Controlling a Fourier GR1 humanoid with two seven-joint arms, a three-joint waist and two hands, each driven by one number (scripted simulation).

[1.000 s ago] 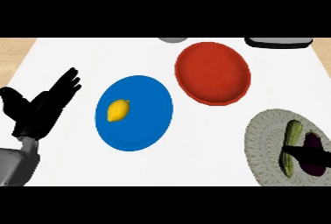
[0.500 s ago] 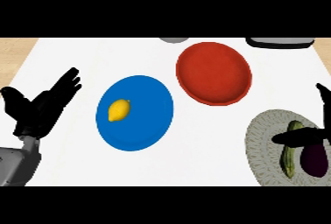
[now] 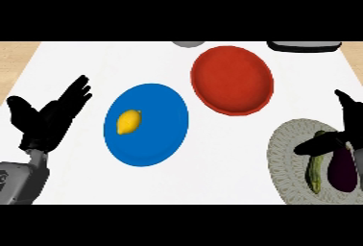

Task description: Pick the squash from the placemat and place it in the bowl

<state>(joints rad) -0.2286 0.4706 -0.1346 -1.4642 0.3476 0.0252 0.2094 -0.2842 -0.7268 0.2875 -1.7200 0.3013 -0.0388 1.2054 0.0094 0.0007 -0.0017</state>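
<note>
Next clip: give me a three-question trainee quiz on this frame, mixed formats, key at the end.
1. True or false: the yellow lemon lies on the round blue plate.
2. Multiple choice: the long green squash lies on the A) red bowl B) blue plate C) round grey woven placemat.
3. Fill in: the dark purple vegetable lies to the ___ of the squash in the head view.

Key: 1 true. 2 C. 3 right. Note that the right hand is over the placemat with a finger across the squash's upper end; the left hand rests open at the left edge.
</note>
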